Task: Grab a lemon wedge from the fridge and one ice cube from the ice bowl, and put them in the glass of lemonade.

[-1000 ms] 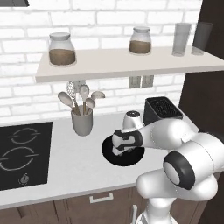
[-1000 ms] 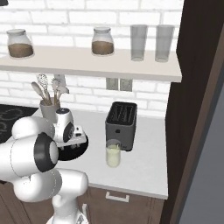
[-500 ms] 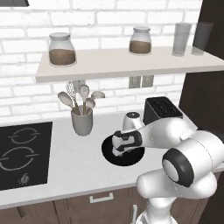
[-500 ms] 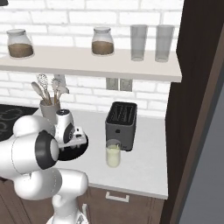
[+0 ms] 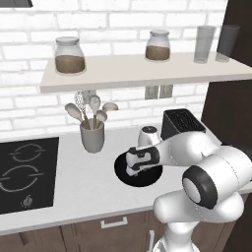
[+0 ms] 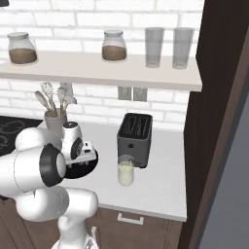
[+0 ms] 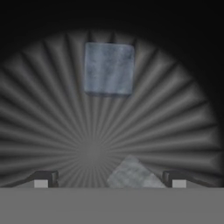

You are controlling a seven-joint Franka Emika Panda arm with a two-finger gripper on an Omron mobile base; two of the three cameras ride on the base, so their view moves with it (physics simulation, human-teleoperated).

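Ice cubes (image 7: 109,68) in black ice bowl (image 7: 183,109), hand (image 7: 109,179) spread above.

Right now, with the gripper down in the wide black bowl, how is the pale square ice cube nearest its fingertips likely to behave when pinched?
The pale square ice cube between the open gripper tips looks stiff, so it should not squash. Its flat faces lie askew to the tips, so it may twist or slip. The ribbed black bowl slopes inward, so a nudged cube would probably slide.

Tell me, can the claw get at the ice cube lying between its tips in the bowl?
Probably yes. The claw stands open inside the ice bowl, the nearer ice cube lies between its tips, and nothing blocks it.
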